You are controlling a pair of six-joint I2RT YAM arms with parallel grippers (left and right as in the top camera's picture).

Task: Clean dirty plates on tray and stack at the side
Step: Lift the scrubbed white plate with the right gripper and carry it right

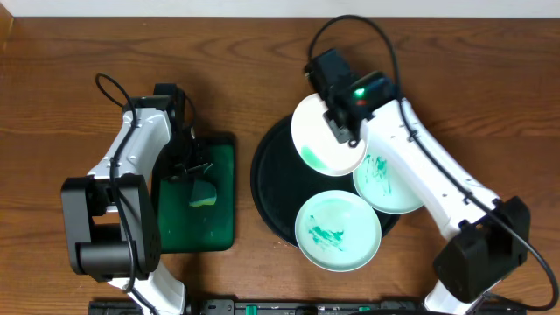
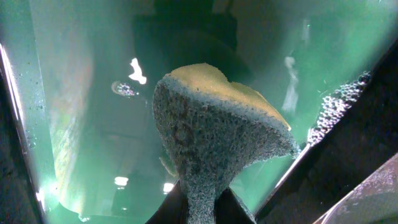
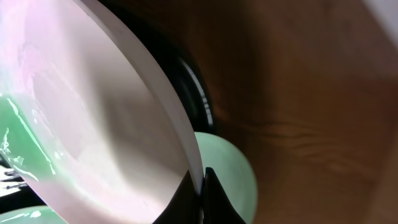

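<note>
Three plates are at the black tray point(image 1: 269, 185). The first plate point(image 1: 319, 131) is lifted and tilted above the far part of this tray. It is white, with a green smear along its lower left edge. The right gripper point(image 1: 344, 131) is closed on the rim of this plate. In the right wrist view the gripper point(image 3: 202, 182) pinches the thin edge of the first plate point(image 3: 106, 130), and the glossy rim of the tray point(image 3: 198, 93) shows behind it.

The second plate point(image 1: 338, 233) lies flat at the near edge of the tray and reaches a little over the rim. It has green smears in its middle. The third plate point(image 1: 394, 188) lies on the right side of the tray, partly under the right arm, and also has green marks. These two plates are just beside each other; I cannot tell if they touch.

To the left, near the black tray but apart from it, a green tray point(image 1: 219, 223) stands on the wooden counter point(image 1: 52, 87). The left gripper point(image 1: 194, 171) is closed on a sponge point(image 1: 203, 194) and holds it over the green tray. In the left wrist view the sponge point(image 2: 211, 137) is squeezed at its lower end, and the green tray point(image 2: 93, 93) looks wet, with small bubbles.
</note>
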